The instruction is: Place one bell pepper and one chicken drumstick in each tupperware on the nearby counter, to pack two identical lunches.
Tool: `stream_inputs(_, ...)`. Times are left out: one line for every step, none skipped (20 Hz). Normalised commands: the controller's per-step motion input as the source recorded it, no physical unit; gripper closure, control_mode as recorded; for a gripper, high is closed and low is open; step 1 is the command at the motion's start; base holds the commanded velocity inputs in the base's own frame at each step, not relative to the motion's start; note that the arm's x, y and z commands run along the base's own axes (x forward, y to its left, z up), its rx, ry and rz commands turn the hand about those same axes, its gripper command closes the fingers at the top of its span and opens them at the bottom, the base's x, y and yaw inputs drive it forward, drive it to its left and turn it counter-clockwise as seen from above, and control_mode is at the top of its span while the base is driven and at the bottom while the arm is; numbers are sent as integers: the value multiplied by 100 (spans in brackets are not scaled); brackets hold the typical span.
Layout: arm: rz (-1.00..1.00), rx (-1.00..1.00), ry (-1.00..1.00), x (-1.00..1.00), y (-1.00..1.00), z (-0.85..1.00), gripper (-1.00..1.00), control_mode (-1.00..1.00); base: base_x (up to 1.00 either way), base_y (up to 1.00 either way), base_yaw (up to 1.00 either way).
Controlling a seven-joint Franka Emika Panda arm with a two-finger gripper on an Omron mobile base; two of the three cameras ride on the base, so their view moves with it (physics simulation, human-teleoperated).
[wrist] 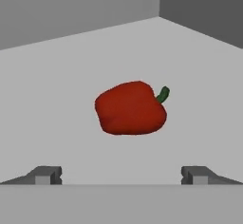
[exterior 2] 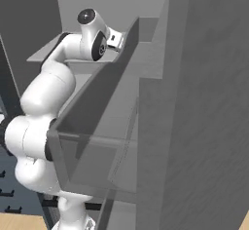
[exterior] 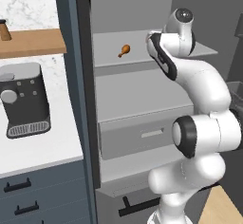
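— Grey fridge interior (exterior: pixel 137 83) all around, door swung wide. Anything ahead of the gripper (wrist: pixel 121 175)?

— Yes: 1 glossy red bell pepper with a short green stem (wrist: pixel 131 107), lying on its side on the pale grey shelf (wrist: pixel 57 99), straight ahead of the fingertips (wrist: pixel 46 174) and centred between them. Not touching either one.

— State of the hand?

— Spread wide, 2 dark tips far apart, holding nothing. Pepper clear of both, a little beyond them.

— Stem pointing where?

— Up and to the right in the hand view, toward the back corner of the compartment.

— And the drumstick?

— 1 small brown chicken drumstick (exterior: pixel 124 51) on the same upper shelf level in the left base view, off to the left of the white arm's wrist (exterior: pixel 163 52), well apart from it. Cannot tell from that view how near the pepper sits to it.

— Outside the fridge?

— Long white worktop over dark blue-grey drawers with black handles (exterior: pixel 42 147) to the left of the arm, carrying a black and grey coffee machine (exterior: pixel 23 99). Wooden wall shelf (exterior: pixel 31 42) above it. In the right base view, the clear door bin (exterior 2: pixel 97 141) beside the arm.
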Motion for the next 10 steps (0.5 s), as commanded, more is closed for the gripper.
stream_inputs(0, 0, 0, 55, -8, -11, -100, -100, 0, 0, 0)
stream_inputs(0, 0, 0, 54, -9, -11, -100, -100, 0, 0, 0)
stream_inputs(0, 0, 0, 51, -10, -12, -100, -100, 0, 0, 0)
stream_inputs(0, 0, 0, 51, -10, -12, -100, -100, 0, 0, 0)
stream_inputs(0, 0, 0, 50, -11, -14, -100, -100, 0, 0, 0)
stream_inputs(0, 0, 0, 49, -11, -15, -100, -100, 0, 0, 0)
stream_inputs(0, 0, 0, 47, -12, -16, -100, -100, 0, 0, 0)
stream_inputs(-1, 0, 0, 47, -14, -18, -100, -100, 0, 0, 0)
stream_inputs(-1, 0, 0, 52, -14, -18, -100, -100, 0, 0, 0)
stream_inputs(-1, 0, 0, 52, -14, -16, -100, -100, 0, 0, 0)
